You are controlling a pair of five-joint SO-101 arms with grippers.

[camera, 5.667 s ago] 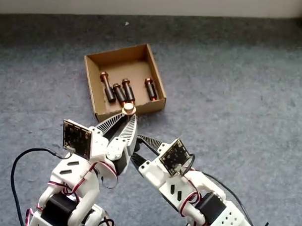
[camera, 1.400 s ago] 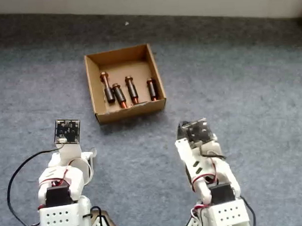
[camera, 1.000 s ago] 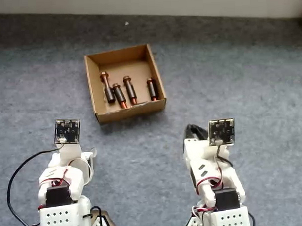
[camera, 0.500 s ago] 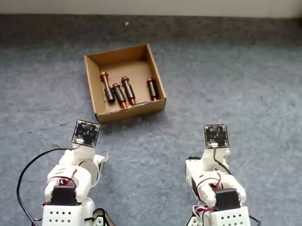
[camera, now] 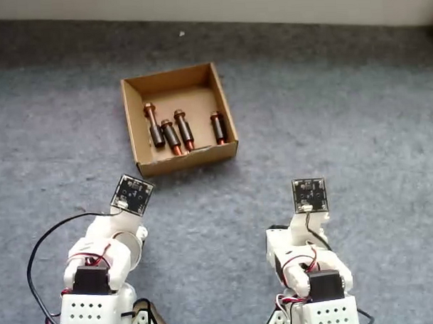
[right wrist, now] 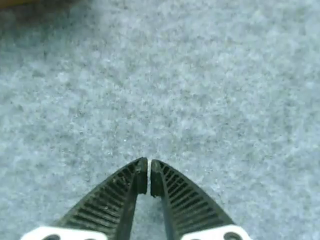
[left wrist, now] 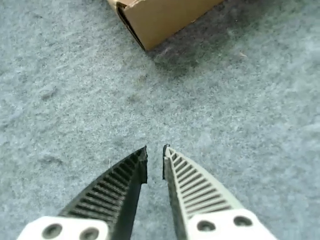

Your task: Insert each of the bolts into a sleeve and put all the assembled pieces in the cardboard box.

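Cardboard box (camera: 186, 159): plain tan-brown.
Bolts (camera: 149, 107): copper-orange.
Sleeves (camera: 158, 134): black.
Carpet (camera: 343, 115): mottled grey, flecked pile.
Left gripper (left wrist: 155, 162): ribbed fingers, one black, one showing grey; white mounts.
Right gripper (right wrist: 149, 176): ribbed fingers, both black.
Left arm (camera: 90, 305), right arm (camera: 321, 311): white shells.

A small, square, open-topped brown cardboard box (camera: 188, 160) sits slightly turned. Four copper-coloured bolts in black cylindrical sleeves lie flat on its floor, heads toward the far wall. The first piece (camera: 155, 128), second piece (camera: 171, 137) and third piece (camera: 184, 130) lie close together, and the fourth piece (camera: 217, 128) lies apart near the right wall.
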